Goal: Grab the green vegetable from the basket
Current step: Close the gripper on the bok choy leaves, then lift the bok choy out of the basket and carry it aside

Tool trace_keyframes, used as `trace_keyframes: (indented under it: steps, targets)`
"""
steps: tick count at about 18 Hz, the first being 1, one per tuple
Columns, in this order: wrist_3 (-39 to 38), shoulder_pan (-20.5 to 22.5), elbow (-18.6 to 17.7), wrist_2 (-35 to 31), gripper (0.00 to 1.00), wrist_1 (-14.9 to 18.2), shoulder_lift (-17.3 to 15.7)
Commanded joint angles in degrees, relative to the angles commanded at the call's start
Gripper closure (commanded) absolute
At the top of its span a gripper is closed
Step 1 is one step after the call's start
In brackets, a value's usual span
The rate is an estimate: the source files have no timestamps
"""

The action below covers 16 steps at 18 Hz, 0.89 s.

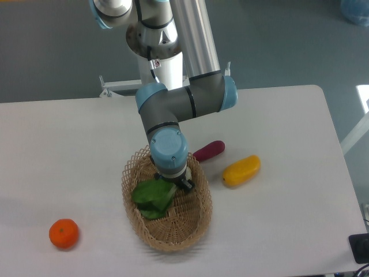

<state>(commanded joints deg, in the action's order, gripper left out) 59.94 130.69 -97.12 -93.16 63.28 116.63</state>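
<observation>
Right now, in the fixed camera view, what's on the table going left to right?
orange fruit → green vegetable in the basket, with the gripper at its right end → purple-red vegetable → yellow vegetable

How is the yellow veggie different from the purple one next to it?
The yellow vegetable is bright yellow, while the purple-red vegetable is dark. The yellow one looks fatter and shows fully; the purple-red one looks slimmer, with its left end at the basket's rim. The purple-red one lies nearer the basket. Both are oblong, tilt the same way and lie on the table, outside the basket.
</observation>
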Motion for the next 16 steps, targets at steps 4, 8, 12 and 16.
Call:
trace_keyframes:
  steps: [4, 8, 12, 16]
  targets:
    - [0.1, 0.3, 0.9, 0.4, 1.0, 0.3, -1.0]
    - [0.3, 1.3, 2.6, 0.5, 1.0, 0.4, -2.3]
    - [0.2, 3.6, 8.3, 2.5, 1.0, 5.0, -2.5]
    - [0.2, 6.8, 14.1, 5.8, 1.0, 9.1, -2.2]
